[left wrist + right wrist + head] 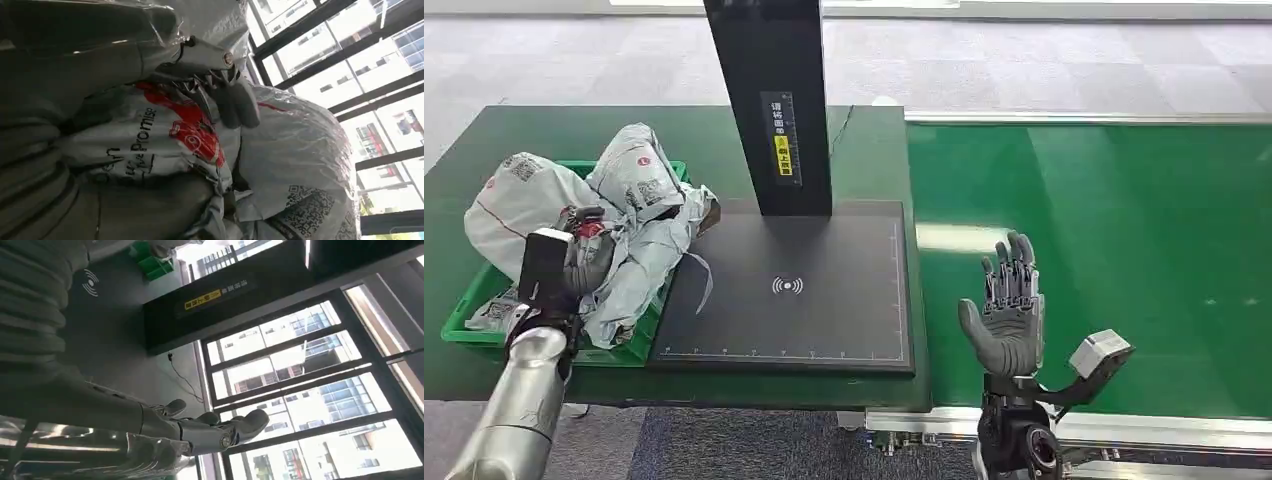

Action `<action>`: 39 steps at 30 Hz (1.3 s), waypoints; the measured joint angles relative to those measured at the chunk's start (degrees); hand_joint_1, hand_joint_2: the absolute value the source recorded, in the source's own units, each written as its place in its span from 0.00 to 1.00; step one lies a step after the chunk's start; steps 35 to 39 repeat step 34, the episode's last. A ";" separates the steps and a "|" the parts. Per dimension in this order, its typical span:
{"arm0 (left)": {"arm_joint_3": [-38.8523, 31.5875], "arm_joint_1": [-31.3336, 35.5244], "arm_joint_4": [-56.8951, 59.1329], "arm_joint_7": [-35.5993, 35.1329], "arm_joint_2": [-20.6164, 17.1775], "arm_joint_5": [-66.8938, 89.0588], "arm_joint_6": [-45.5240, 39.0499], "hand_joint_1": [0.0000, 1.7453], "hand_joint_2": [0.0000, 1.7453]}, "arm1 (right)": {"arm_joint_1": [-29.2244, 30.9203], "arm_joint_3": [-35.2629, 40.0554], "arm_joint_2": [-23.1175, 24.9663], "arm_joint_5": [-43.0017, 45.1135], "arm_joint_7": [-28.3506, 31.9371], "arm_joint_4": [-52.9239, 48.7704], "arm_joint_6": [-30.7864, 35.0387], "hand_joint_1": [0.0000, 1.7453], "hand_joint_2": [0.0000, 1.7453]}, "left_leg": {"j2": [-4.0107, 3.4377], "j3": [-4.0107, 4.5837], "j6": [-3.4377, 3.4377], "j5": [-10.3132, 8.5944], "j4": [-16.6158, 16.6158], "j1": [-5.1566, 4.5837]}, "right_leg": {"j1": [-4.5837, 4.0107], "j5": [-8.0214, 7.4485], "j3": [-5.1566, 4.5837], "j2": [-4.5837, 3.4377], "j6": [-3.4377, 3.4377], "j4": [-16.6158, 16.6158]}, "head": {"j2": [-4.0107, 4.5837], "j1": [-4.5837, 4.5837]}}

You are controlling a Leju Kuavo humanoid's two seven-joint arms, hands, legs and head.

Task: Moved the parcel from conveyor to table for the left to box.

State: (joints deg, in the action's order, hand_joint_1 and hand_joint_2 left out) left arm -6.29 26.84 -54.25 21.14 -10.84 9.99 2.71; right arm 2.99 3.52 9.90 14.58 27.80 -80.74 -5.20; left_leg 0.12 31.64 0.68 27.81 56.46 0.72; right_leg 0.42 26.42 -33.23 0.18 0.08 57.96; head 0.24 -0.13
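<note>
A grey plastic parcel [629, 268] with red print [165, 140] lies on top of the pile in the green box [474, 335] at the table's left. My left hand [579, 255] grips it, with the fingers [235, 105] curled over its crumpled top. The parcel hides the palm. My right hand [1009, 310] stands upright at the near left edge of the green conveyor [1104, 250], fingers [235, 429] stretched and apart, holding nothing.
Other grey parcels [519, 200] fill the box, one with a QR label [305, 205]. A black scanner pad [794, 285] lies between the box and the conveyor, with a black column [769, 100] rising at its back. A grey bracket [1100, 352] juts beside my right wrist.
</note>
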 measured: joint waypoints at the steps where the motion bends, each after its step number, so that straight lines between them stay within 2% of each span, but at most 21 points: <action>1: 0.11 -0.32 -0.94 -0.07 -0.07 -0.35 -0.49 0.00 1.00 | -0.24 0.04 -0.11 0.11 0.07 0.00 0.02 0.00 1.00 | -0.01 0.00 0.00 0.00 0.00 0.00 | 0.00 0.00 -0.01 0.00 0.00 0.00 | 0.00 0.00; 8: 0.42 -4.85 -15.06 1.03 0.09 -4.28 -2.21 0.00 1.00 | -2.02 0.07 -0.39 0.13 0.50 -0.07 1.24 0.00 1.00 | -0.11 0.16 0.03 0.04 0.00 0.00 | -0.01 0.00 -0.23 -0.09 0.00 0.00 | 0.00 0.00; 14: 0.37 -12.13 -31.55 3.17 1.25 -6.52 -0.35 0.00 1.00 | -3.98 -0.09 -0.35 -0.28 0.79 -1.23 1.92 0.00 1.00 | -0.20 0.30 0.05 0.09 0.00 0.00 | -0.01 0.01 -0.41 -0.20 0.00 0.00 | 0.00 0.00; 23: 1.01 -20.67 -49.44 7.21 4.99 -5.75 2.47 0.00 1.00 | -4.15 -0.41 0.17 -1.66 0.83 -1.51 1.86 0.00 1.00 | -0.19 0.30 0.05 0.09 0.00 0.00 | -0.01 0.01 -0.41 -0.19 0.01 -0.01 | 0.00 0.02; 30: 11.00 -27.25 -51.28 5.79 8.78 -0.44 5.79 0.00 1.00 | -2.81 -0.35 0.57 -4.80 -1.24 -1.40 -0.81 0.00 1.00 | -0.18 0.31 0.03 0.11 0.00 -0.02 | 0.02 0.01 -0.40 -0.18 0.01 -0.02 | 0.00 0.00; 34: 15.98 -29.95 -48.10 3.96 11.17 -5.84 10.38 0.00 1.00 | -2.61 0.61 0.63 -7.98 -1.97 -1.22 -4.05 0.00 1.00 | -0.22 0.30 0.05 0.14 0.00 -0.01 | 0.02 0.01 -0.42 -0.21 0.01 -0.02 | 0.00 0.00; 39: 15.98 -29.95 -48.10 3.96 11.17 -5.84 10.38 0.00 1.00 | -2.61 0.61 0.63 -7.98 -1.97 -1.22 -4.05 0.00 1.00 | -0.22 0.30 0.05 0.14 0.00 -0.01 | 0.02 0.01 -0.42 -0.21 0.01 -0.02 | 0.00 0.00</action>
